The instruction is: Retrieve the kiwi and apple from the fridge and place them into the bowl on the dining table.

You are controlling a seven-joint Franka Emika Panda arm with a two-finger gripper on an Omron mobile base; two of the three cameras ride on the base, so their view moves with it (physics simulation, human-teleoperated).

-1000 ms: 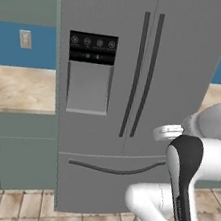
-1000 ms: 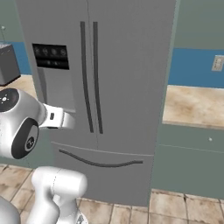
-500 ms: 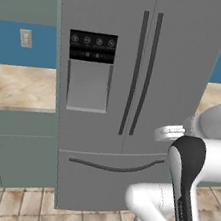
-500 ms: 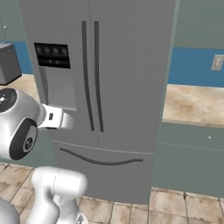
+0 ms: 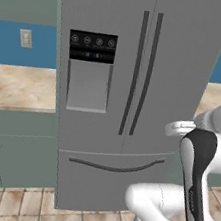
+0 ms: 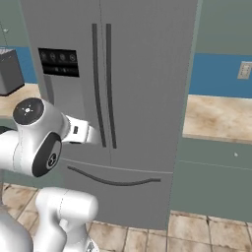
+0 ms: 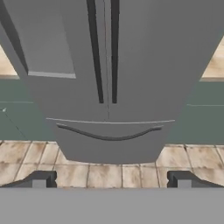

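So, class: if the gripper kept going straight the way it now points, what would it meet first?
Most likely the closed fridge. In the hand view the open gripper faces its front, roughly toward the seam between the two dark vertical handles, above the drawer handle. How far off the fridge stands is unclear.

The way inward is being blocked at 12 o'clock by the fridge (image 5: 136, 86), both upper doors and the lower drawer lying shut. Its two dark vertical handles (image 7: 103, 50) are being presented side by side, with open air left before them. Counters (image 6: 216, 118) are flanking it at 3 and 9 o'clock.
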